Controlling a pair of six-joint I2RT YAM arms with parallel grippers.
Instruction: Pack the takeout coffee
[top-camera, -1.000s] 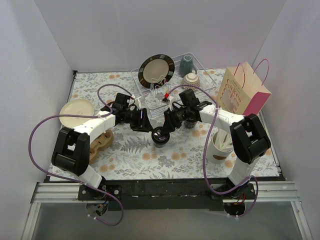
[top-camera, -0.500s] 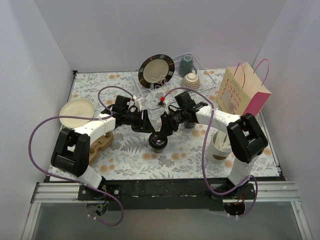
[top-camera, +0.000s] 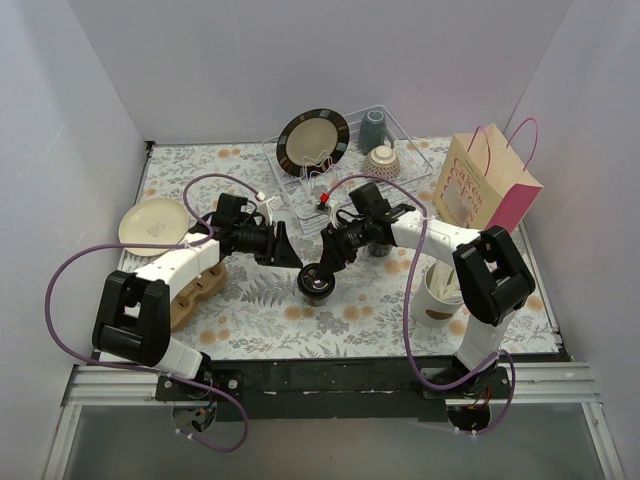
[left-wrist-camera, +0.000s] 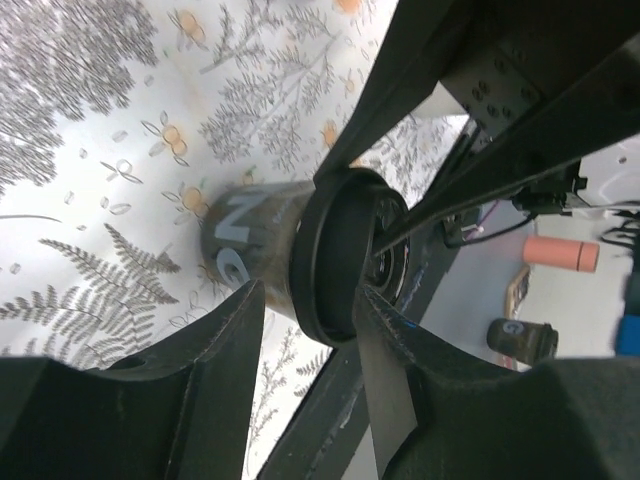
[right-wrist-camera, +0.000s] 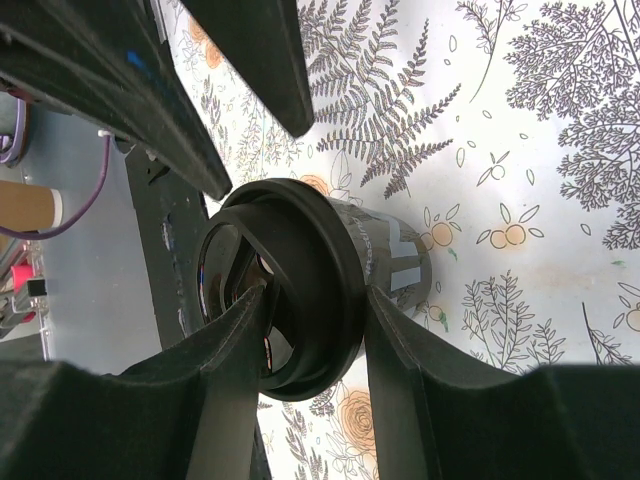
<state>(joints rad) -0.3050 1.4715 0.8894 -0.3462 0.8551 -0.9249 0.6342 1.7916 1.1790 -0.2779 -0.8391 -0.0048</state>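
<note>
Tablecloth (top-camera: 350, 315) printed with ferns and oranges covered the table overhead. The takeout coffee cup (top-camera: 318, 284) sat at six o'clock from the dish rack (top-camera: 415, 160).

Left wrist: the cup bore white letters, seemingly N and G. The left gripper (left-wrist-camera: 311, 300) was half open, gripping nothing.

Right wrist: the right gripper (right-wrist-camera: 315, 300) clamped the cup's lid (right-wrist-camera: 310, 240).

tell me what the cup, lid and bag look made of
Cup: likely plastic, see-through grey, white print. Lid: probably plastic, smooth moulded rim with slight sheen. Bag: paper, flat creased panels, tan front, pink side.
</note>
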